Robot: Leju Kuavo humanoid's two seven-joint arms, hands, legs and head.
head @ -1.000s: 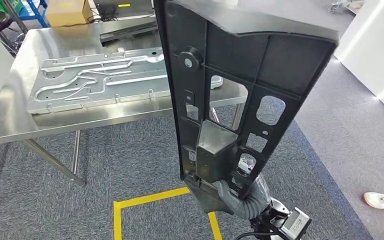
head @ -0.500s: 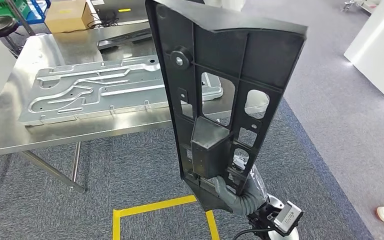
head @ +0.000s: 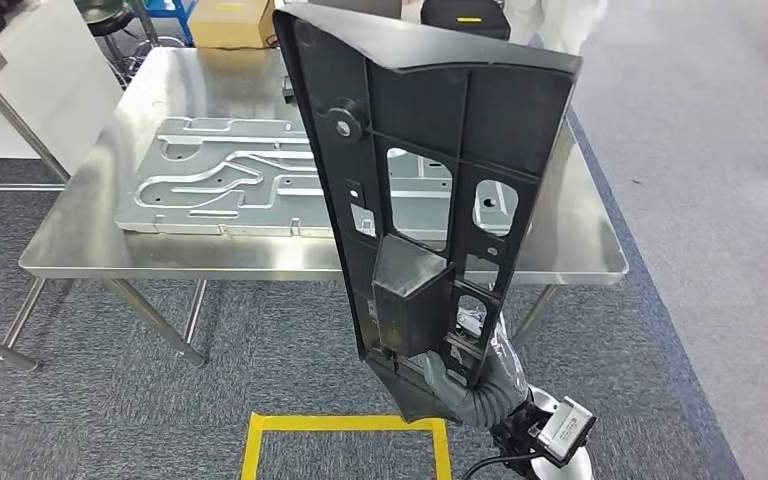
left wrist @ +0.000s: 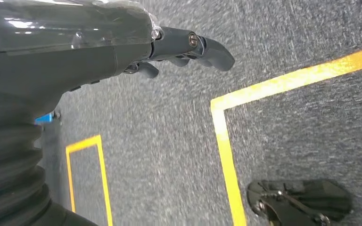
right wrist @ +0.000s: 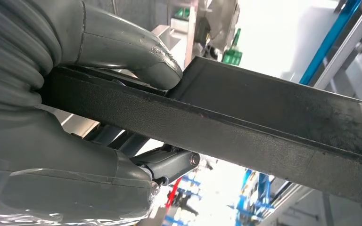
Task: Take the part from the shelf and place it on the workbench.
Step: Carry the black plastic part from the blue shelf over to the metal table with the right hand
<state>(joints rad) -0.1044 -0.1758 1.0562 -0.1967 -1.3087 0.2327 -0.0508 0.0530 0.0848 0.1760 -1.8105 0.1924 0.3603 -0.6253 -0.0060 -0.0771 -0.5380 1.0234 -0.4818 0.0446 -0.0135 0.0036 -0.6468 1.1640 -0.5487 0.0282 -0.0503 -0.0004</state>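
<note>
One big black part (head: 430, 190) dominates the head view, standing nearly upright from lower centre to the top of the frame, ribbed back toward the camera, and the right hand (head: 460, 385) has it by the narrow bottom end, low and right of centre. That grip at the foot looks chosen to carry the long piece tall and close to the body, so it clears the table (head: 80, 240) edge on approach. The steel table stretches across the upper half, with a stamped metal panel (head: 220, 190) lying flat at upper left, so the free steel to its right looks like the likely landing spot. A yellow floor marking (head: 345, 425) sits at bottom centre on the grey carpet, probably a standing mark. Over to the left wrist view: the left hand (left wrist: 122, 52) enters from the upper left, its fingers (left wrist: 207, 47) loosely curled with nothing in them, hanging over carpet and yellow tape, out of the job for now. Right wrist view: the thumb presses on top of the part's edge (right wrist: 273, 127), darker fingers (right wrist: 169, 162) wrap underneath, clenched on the part, which runs diagonally to the right edge.
</note>
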